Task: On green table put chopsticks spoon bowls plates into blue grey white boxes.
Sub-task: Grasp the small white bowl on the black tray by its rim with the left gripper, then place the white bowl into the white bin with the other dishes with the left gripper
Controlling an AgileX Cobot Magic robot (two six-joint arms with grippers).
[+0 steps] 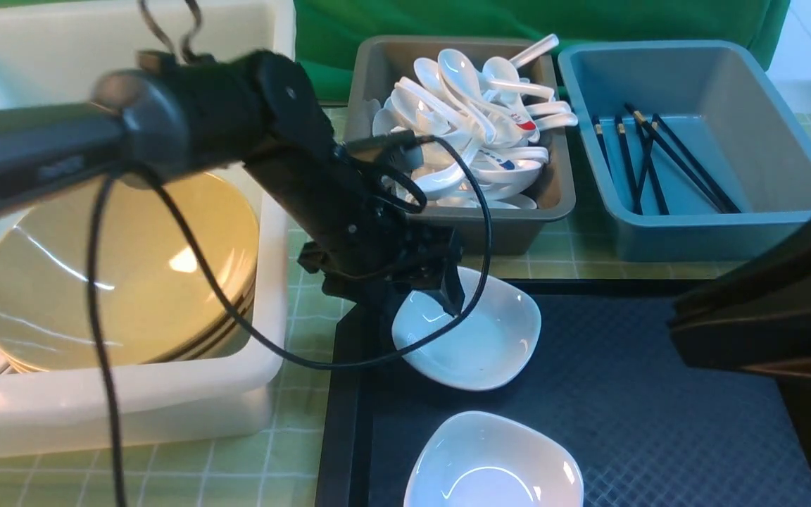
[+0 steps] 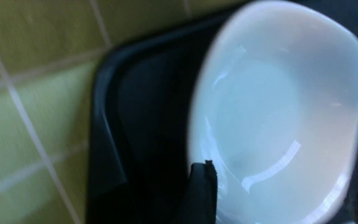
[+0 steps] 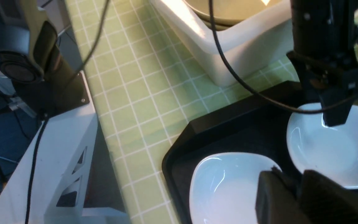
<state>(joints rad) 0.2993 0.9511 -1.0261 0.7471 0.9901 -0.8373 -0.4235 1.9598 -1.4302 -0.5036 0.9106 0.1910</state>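
Observation:
Two white bowls lie on a black tray [image 1: 659, 394]. My left gripper [image 1: 419, 303] hangs open just over the farther bowl [image 1: 490, 345]. In the left wrist view one finger [image 2: 202, 186] shows at that bowl's [image 2: 275, 93] rim and the other beyond its opposite rim. The nearer bowl [image 1: 493, 465] sits at the tray's front. My right gripper [image 1: 673, 334] hovers over the tray's right side with its jaws nearly together and nothing between them. In the right wrist view it [image 3: 291, 177] points toward both bowls [image 3: 225, 189] [image 3: 337, 155].
A white box [image 1: 131, 401] on the left holds stacked yellow plates [image 1: 124, 267]. Behind the tray, a grey box [image 1: 560, 204] is full of white spoons [image 1: 476, 113]. A blue box [image 1: 729, 239] holds black chopsticks [image 1: 659, 162]. The left arm's cable [image 1: 272, 345] droops over the white box.

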